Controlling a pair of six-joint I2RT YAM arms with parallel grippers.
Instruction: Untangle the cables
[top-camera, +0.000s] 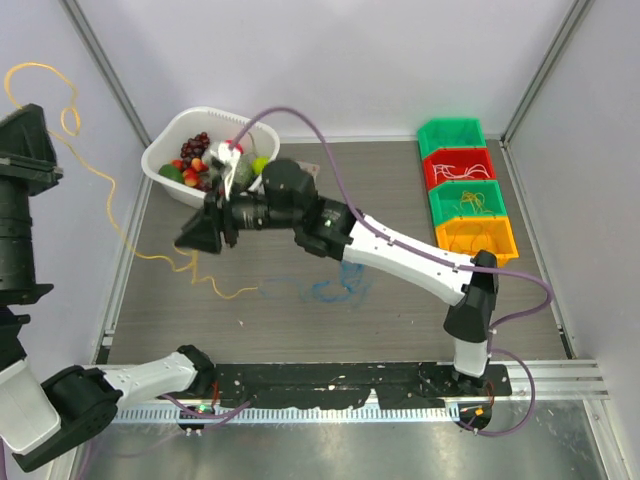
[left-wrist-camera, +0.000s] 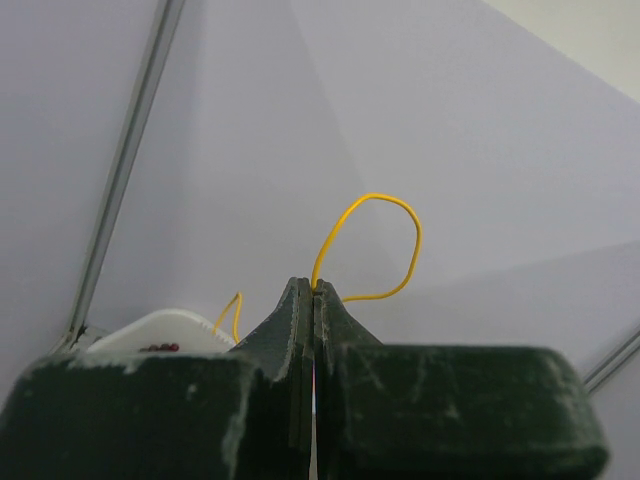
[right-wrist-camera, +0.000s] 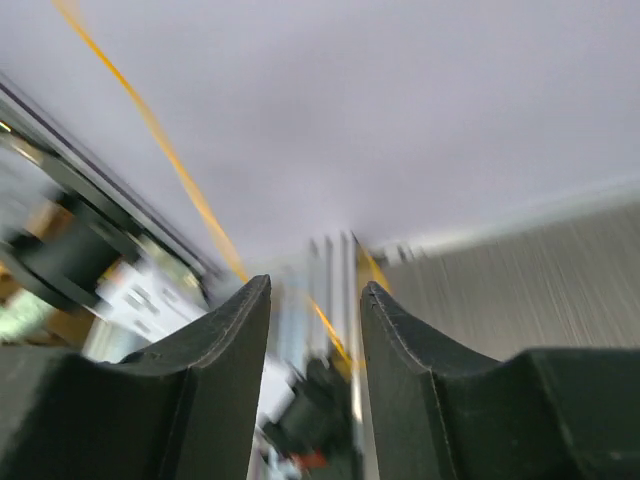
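My left gripper is raised high at the far left, shut on a thin yellow cable. In the left wrist view the jaws pinch the cable, which loops above the tips. The cable hangs from there down to the table and ends in curls near the left middle. My right gripper reaches left, just above those curls. In the blurred right wrist view it is open, and the yellow cable runs through the gap without touching either finger. A blue cable lies tangled on the table centre.
A white basket of fruit stands at the back left, just behind the right gripper. A row of green, red, green and orange bins holding thin cables stands at the back right. A purple-grey hose arcs over the right arm.
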